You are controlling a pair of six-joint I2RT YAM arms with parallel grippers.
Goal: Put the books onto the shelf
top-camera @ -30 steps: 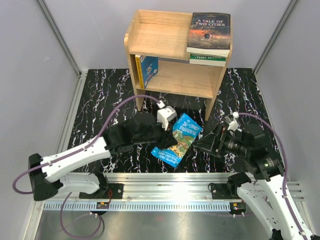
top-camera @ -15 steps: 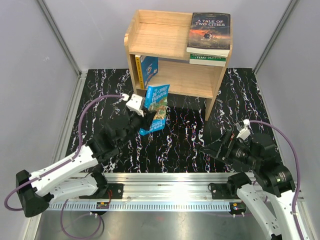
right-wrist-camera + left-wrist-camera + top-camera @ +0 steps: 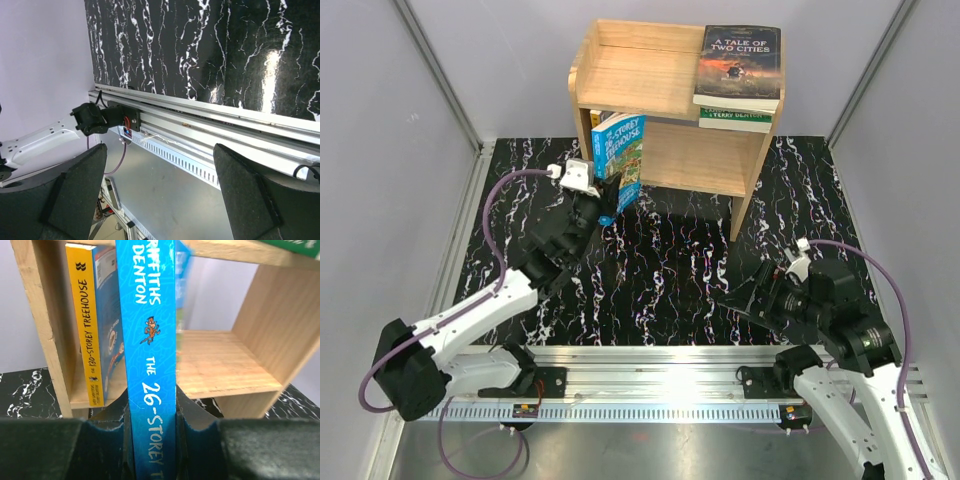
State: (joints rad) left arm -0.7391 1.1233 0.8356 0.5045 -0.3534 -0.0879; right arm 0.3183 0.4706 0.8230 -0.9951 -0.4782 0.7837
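My left gripper (image 3: 152,440) is shut on the spine of a blue "26-Storey Treehouse" book (image 3: 150,340). It holds the book (image 3: 620,160) upright in front of the left end of the shelf's (image 3: 640,75) lower tier. A second blue book with a yellow spine (image 3: 90,340) stands inside that tier against the left wall. On the shelf's top right, the dark "A Tale of Two Cities" (image 3: 740,60) lies on a green book (image 3: 735,117). My right gripper (image 3: 159,150) is open with nothing between its fingers. It hangs low at the right (image 3: 740,295), far from the shelf.
A black marbled mat (image 3: 700,250) covers the table in front of the shelf. An aluminium rail (image 3: 650,360) runs along the near edge. Grey walls close in both sides and the back. The shelf's wooden side post (image 3: 42,325) stands just left of the held book.
My left gripper has lifted the blue book off the middle of the mat, turned it upright and carried it to the shelf's lower opening. The right arm drew back slightly.
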